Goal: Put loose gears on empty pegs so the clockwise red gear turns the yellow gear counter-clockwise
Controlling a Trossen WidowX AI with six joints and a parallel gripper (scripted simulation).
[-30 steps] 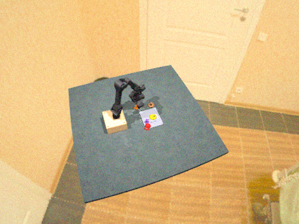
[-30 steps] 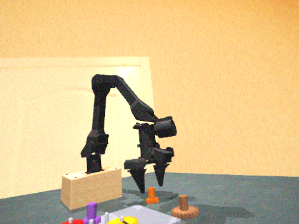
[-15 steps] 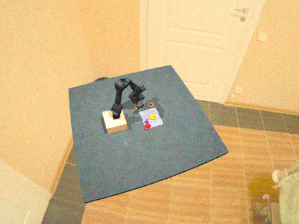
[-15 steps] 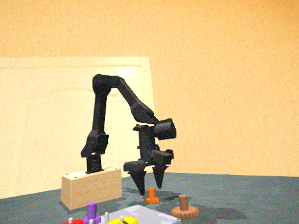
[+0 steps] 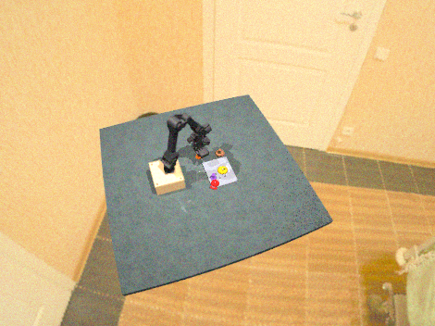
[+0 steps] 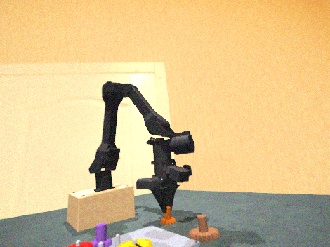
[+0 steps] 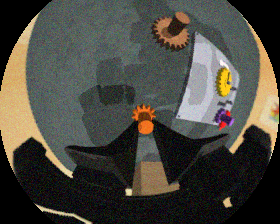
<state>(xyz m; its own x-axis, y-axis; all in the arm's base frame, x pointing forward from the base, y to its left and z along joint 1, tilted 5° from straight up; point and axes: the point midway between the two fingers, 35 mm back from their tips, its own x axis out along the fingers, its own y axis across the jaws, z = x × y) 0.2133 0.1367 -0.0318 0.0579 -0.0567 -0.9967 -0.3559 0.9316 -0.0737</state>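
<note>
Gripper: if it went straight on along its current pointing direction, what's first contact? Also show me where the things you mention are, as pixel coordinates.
Likely the orange gear (image 5: 198, 156) (image 6: 168, 221) (image 7: 144, 112), whose stem stands at the fingertips of the gripper (image 6: 166, 211) (image 7: 144, 122); after that the table (image 5: 208, 237) (image 6: 281, 211) (image 7: 55, 75). Exact alignment is unclear.
</note>
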